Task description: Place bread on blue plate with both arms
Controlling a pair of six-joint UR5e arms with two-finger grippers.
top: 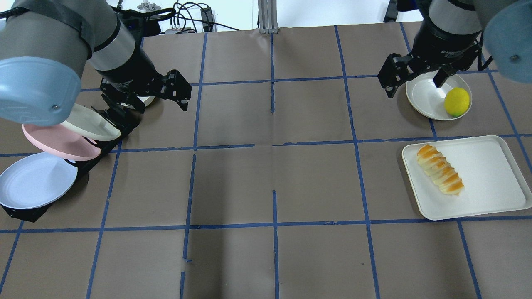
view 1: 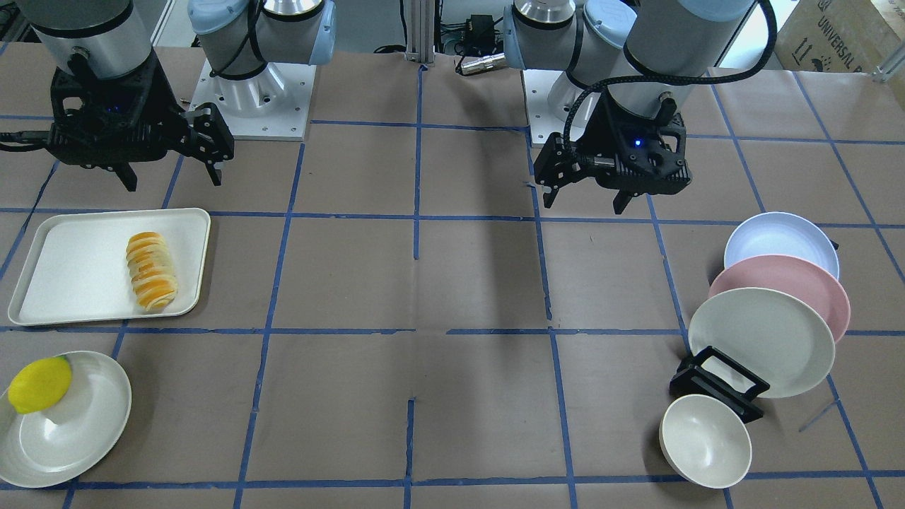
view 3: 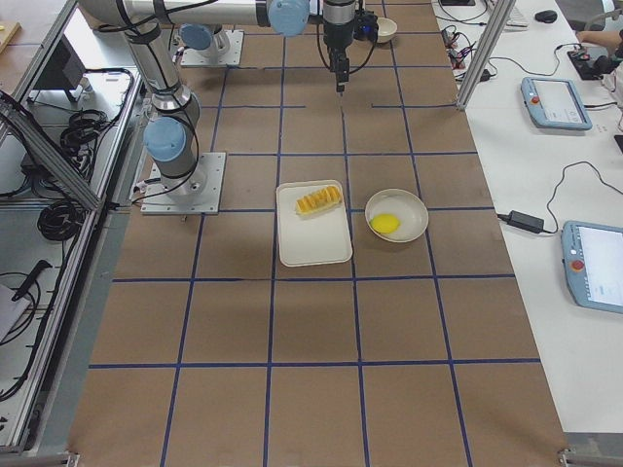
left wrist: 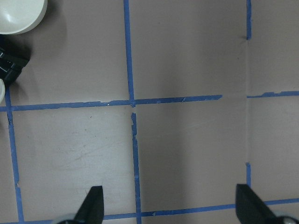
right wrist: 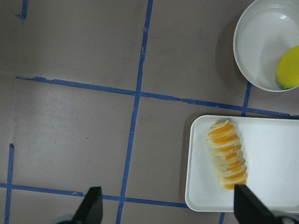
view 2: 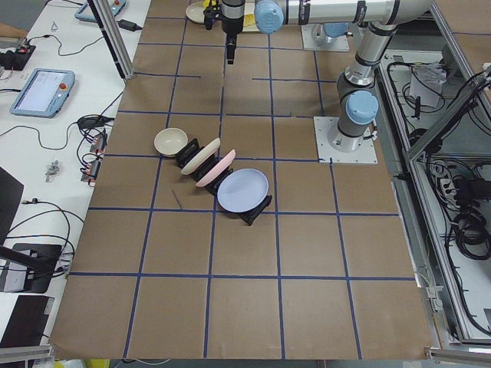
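Note:
The bread [view 1: 150,272], an orange-and-cream striped loaf, lies on a cream tray [view 1: 71,276]; it also shows in the overhead view [top: 440,175] and the right wrist view [right wrist: 226,160]. The blue plate [view 1: 778,244] leans in a black rack [view 1: 717,385] at the robot's left, behind a pink plate [view 1: 785,286]; the overhead view [top: 33,180] shows it too. My left gripper [view 1: 585,199] is open and empty, above bare table beside the rack. My right gripper [view 1: 173,178] is open and empty, above the table near the tray's edge.
A cream plate [view 1: 763,339] leans in the rack in front of the pink one. A cream bowl [view 1: 705,442] lies by the rack's end. A yellow lemon [view 1: 39,385] sits on a cream plate [view 1: 78,431] beside the tray. Blue tape lines grid the brown table.

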